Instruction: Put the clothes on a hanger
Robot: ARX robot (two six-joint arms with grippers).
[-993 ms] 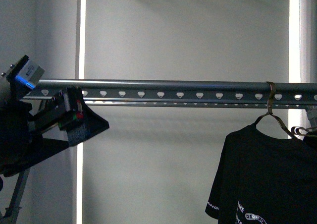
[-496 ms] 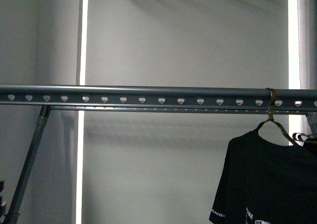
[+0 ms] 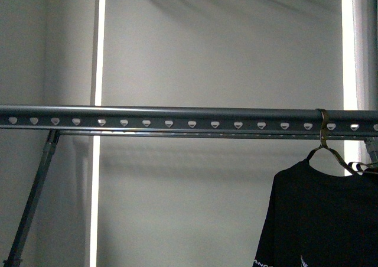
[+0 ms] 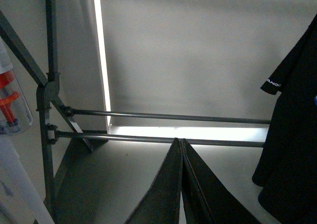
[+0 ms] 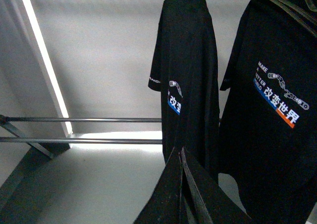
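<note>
Both pincers are closed on nothing: the left gripper (image 4: 181,149) and the right gripper (image 5: 180,157) each show fingers pressed together at lower centre of their wrist views; neither appears in the front view. Across mid-frame runs the hanger (image 3: 177,118), and at lower right the clothes (image 3: 322,214) hang from it by a wire hook. The fabric looks light, soft and limp; I would take hold at the hook or shoulder seam.
</note>
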